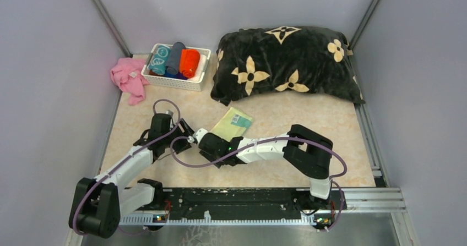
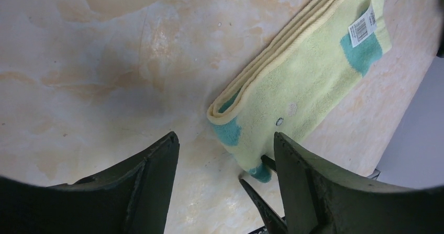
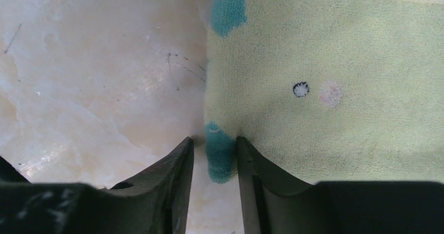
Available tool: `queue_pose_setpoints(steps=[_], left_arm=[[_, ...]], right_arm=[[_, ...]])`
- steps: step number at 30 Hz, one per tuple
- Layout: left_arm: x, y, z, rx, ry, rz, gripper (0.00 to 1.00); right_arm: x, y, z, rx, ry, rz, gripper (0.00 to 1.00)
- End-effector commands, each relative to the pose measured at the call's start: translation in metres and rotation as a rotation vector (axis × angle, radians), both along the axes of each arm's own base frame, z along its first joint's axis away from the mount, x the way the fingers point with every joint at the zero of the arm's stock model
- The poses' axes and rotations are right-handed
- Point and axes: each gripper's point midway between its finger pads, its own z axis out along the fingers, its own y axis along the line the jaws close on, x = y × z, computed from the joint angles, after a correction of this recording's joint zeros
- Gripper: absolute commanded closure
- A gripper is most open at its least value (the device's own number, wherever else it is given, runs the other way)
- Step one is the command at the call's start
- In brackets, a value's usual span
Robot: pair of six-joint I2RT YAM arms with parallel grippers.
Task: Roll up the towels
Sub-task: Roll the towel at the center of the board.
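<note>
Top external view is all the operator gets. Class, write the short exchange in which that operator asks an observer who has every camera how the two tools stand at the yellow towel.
Operator: Has the right tool got the yellow towel?
Observer: Not clearly. Its jaws straddle the towel's teal corner, with a sliver of table showing on one side.
Operator: And the left tool?
Observer: Open and empty, aimed at the towel's folded end.
Operator: Anything else on the towel?
Observer: A barcode label near its far end.
</note>
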Motion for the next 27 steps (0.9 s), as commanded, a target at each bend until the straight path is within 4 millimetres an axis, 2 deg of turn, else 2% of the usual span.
queue_pose_setpoints(steps=[1, 4, 7, 12, 14, 19, 24, 27], left_arm=[[-0.012, -0.003, -0.006, -0.028, 0.058, -0.007, 0.28], [-0.017, -0.004, -0.009, -0.039, 0.08, -0.01, 0.27], [-0.022, -0.006, -0.009, -0.063, 0.091, -0.008, 0.28], [-0.025, -0.007, 0.0, -0.084, 0.072, 0.009, 0.29], [-0.026, -0.008, 0.002, -0.099, 0.068, 0.015, 0.29], [-0.029, -0.02, 0.004, -0.162, 0.084, 0.006, 0.32], [-0.025, -0.025, -0.003, -0.154, 0.108, 0.029, 0.35], [-0.02, -0.027, -0.009, -0.15, 0.12, 0.044, 0.44]], right_arm=[[0.0, -0.017, -0.024, -0.107, -0.009, -0.03, 0.67], [-0.001, -0.009, -0.015, -0.046, 0.026, -0.015, 0.87], [-0.007, 0.008, 0.006, 0.136, 0.155, 0.012, 1.0], [-0.018, 0.029, 0.051, 0.472, 0.423, 0.057, 1.0], [-0.016, 0.031, 0.059, 0.547, 0.493, 0.057, 1.0], [-0.013, 0.029, 0.057, 0.618, 0.603, 0.025, 1.0], [-0.006, 0.023, 0.054, 0.698, 0.686, -0.03, 1.0], [-0.005, 0.02, 0.044, 0.666, 0.694, -0.051, 1.0]])
